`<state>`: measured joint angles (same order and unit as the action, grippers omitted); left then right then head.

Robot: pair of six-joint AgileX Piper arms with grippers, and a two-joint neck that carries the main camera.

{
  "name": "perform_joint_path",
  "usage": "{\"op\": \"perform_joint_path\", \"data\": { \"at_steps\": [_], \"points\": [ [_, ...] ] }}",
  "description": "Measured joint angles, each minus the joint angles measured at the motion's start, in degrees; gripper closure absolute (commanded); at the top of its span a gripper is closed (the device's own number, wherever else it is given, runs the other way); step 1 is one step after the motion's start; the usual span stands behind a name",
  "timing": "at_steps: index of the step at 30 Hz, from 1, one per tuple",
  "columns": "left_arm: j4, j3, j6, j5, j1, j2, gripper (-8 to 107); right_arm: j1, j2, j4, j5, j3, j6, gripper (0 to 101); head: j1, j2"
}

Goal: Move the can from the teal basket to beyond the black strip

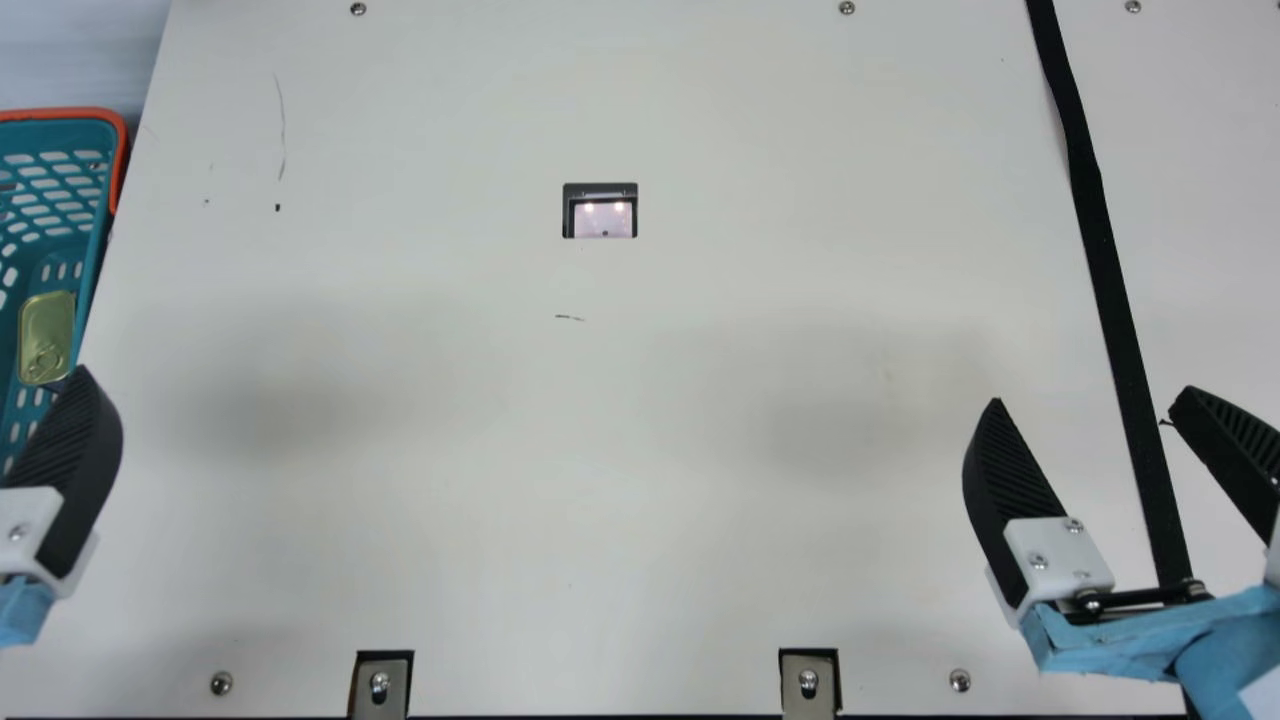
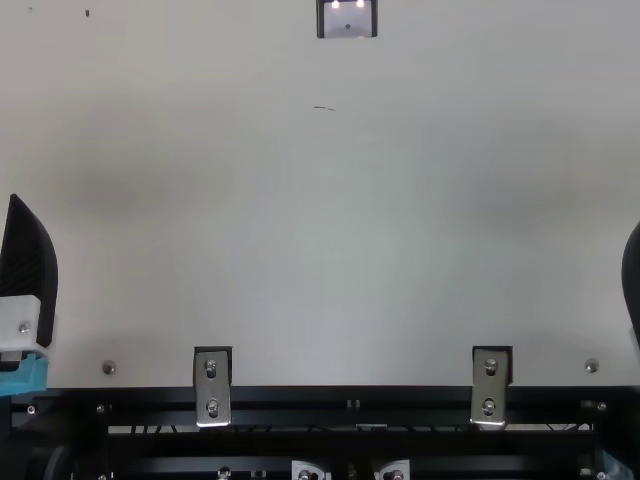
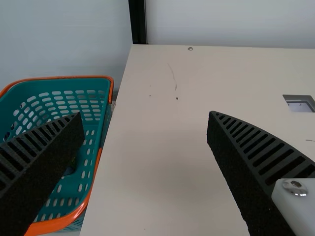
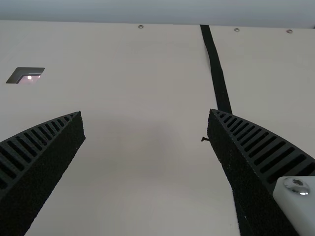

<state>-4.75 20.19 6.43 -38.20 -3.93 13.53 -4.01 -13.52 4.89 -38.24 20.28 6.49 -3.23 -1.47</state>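
Note:
The gold can (image 1: 46, 338), a rounded flat tin with a pull ring, lies in the teal basket (image 1: 70, 128) at the main view's left edge. My left gripper (image 1: 75, 460) is just nearer than the can there, one finger overlapping the basket's side. In the left wrist view the left gripper (image 3: 145, 115) is open and empty, its left finger covering part of the basket (image 3: 74, 98). At the right, my right gripper (image 1: 1090, 397) stands open, a finger either side of the black strip (image 1: 1110, 280). The right wrist view has the right gripper (image 4: 145, 113) holding nothing, near the strip (image 4: 216, 69).
A small square opening (image 1: 600, 210) is set in the cream table (image 1: 700, 420). Metal brackets (image 1: 380, 685) sit at its front edge, and screws dot the borders. The basket stands beyond the table's left edge. Bare tabletop lies between the arms.

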Motion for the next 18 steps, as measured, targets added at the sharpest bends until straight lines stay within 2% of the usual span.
{"op": "perform_joint_path", "data": {
  "at_steps": [18],
  "points": [
    [0.0, 0.0, 0.0, 0.0, 0.0, 0.0, 9, 0.0, 0.0, 0.0, 0.0, 0.0, 0.0, 0, 0.0, 0.0]
  ]
}}
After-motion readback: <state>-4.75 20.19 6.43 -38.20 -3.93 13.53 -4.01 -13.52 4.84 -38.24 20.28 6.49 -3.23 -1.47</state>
